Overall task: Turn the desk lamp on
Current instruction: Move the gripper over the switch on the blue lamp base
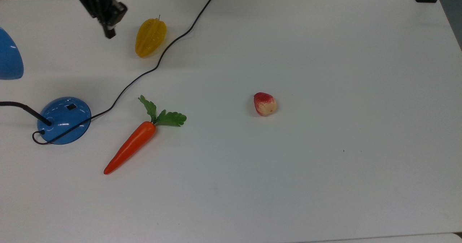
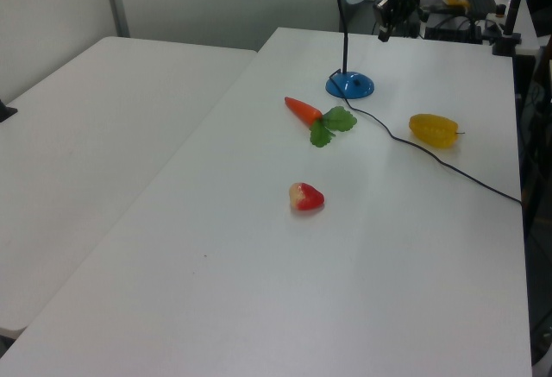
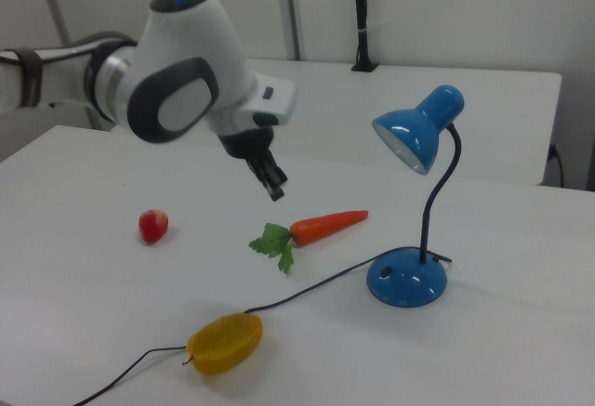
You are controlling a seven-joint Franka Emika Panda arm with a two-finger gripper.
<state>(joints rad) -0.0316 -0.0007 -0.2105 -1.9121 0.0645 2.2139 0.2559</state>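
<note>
Lab: white tables (image 2: 112, 118), robot arm (image 3: 186, 62), toy produce.

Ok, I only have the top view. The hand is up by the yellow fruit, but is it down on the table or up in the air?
Observer: Up in the air. In the right view the hand hangs well above the table, touching nothing.
Operator: The lamp's shade is cut off at my edge. Is it lit?
Observer: The right view shows the desk lamp's whole shade, and I see no glow in its opening.
Operator: Does the shade crowd the switch?
Observer: No. In the right view the shade sits high above the base, and there is open space over the black switch.
</note>
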